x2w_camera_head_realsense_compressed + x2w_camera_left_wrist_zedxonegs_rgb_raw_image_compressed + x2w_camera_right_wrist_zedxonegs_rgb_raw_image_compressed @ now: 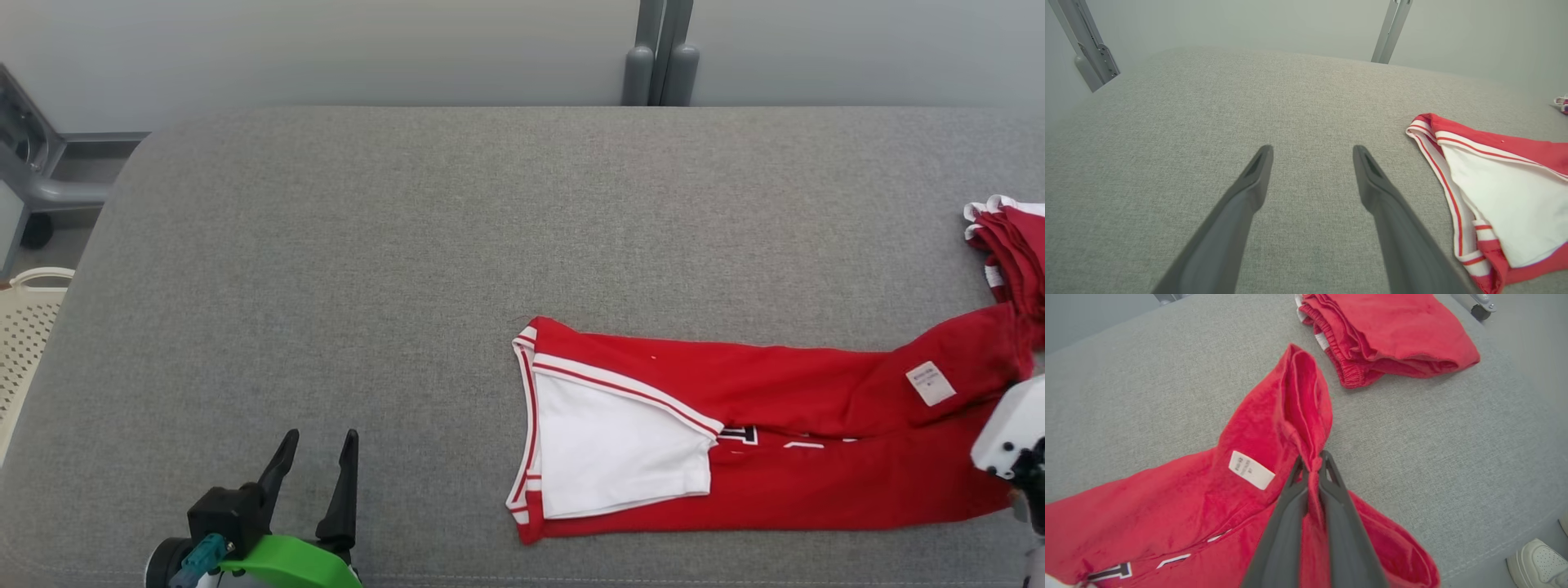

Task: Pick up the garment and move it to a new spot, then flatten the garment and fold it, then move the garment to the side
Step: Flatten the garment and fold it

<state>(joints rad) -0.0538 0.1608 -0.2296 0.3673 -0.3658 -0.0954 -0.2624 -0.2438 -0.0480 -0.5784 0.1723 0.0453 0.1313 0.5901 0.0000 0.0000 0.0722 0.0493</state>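
Note:
The garment is a red jersey with white panel and red-white trim, lying stretched across the grey padded table. Its trimmed end lies to the right of my left gripper. That gripper stands open and empty at the front left, well apart from the cloth. My right gripper is shut on a pinched fold of the garment at its right end, near a white label. In the head view, the right arm's pale wrist sits at the right edge.
A second red garment, folded, lies at the table's far right. A white perforated basket stands off the left edge. A person's white shoe shows below the table's edge. Grey posts stand behind.

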